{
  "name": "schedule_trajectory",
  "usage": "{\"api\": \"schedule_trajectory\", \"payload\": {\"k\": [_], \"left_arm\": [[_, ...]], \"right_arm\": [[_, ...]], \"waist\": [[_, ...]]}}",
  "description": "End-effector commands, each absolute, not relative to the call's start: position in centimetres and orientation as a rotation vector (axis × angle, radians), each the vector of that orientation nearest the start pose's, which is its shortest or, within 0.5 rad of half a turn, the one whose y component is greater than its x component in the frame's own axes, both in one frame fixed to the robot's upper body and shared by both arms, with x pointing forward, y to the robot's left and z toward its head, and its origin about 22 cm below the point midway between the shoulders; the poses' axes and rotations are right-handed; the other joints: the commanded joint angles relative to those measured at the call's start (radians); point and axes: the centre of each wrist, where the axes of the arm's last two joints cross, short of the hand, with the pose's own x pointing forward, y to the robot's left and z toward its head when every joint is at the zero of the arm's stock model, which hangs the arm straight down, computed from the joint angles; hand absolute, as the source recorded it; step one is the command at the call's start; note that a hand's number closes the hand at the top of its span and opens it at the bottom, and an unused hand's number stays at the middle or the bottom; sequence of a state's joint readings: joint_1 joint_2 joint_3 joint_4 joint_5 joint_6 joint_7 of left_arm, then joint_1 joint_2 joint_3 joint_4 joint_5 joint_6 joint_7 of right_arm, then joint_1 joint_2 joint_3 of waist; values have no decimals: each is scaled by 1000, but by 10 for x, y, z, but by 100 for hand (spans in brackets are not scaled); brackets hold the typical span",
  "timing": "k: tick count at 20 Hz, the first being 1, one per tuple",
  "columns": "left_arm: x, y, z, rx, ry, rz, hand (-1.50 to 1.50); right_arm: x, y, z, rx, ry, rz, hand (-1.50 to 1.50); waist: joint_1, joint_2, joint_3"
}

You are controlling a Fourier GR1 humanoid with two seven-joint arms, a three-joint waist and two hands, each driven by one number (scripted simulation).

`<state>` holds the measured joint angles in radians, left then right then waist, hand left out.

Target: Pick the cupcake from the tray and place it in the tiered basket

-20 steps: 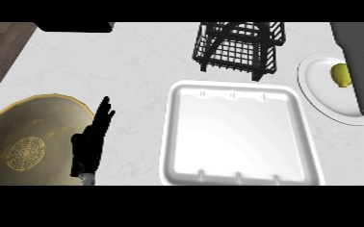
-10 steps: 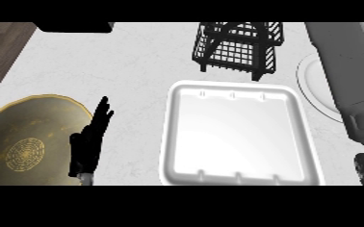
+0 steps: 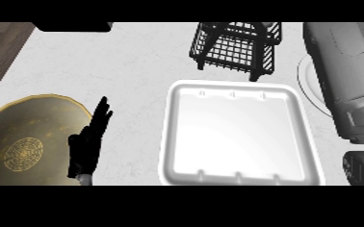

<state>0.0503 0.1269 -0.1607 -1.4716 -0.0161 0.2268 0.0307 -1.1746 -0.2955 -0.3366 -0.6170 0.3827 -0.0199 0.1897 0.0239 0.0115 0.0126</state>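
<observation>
From the head view, a white rectangular plastic tray [image 3: 174,125] lies in the middle of the pale counter [image 3: 128,62], and a black wire tiered basket [image 3: 235,48] stands just beyond its far edge. The left hand [image 3: 89,146] rests open at the near left, fingers straight, holding nothing, beside a round gold plate [image 3: 32,125]. The grey right forearm [image 3: 341,77] runs down the right side; the right hand [image 3: 353,166] is cut off there, so I cannot tell its state. I cannot see the cupcake.

No text is readable; the gold plate [image 3: 44,118] bears only a round ornament.
</observation>
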Motion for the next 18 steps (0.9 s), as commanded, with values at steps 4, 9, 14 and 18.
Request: {"api": "schedule_trajectory", "payload": {"k": [4,9,14,18], "left_arm": [[211,247,-58,245,-1298,-24,0],[214,239,-48,256,-1303,-32,0],[198,238,-62,260,-1298,-21,0],[207,252,-44,260,-1320,-19,0]], "right_arm": [[460,-274,248,-506,-1711,-79,-150],[440,-353,268,-662,-1630,-247,-150],[394,-446,270,-664,-1619,-325,-150],[344,-513,259,-651,-1613,-319,-150]], "waist": [[-21,-8,-13],[-27,-10,-12],[-29,-10,-12],[-33,-10,-11]]}}
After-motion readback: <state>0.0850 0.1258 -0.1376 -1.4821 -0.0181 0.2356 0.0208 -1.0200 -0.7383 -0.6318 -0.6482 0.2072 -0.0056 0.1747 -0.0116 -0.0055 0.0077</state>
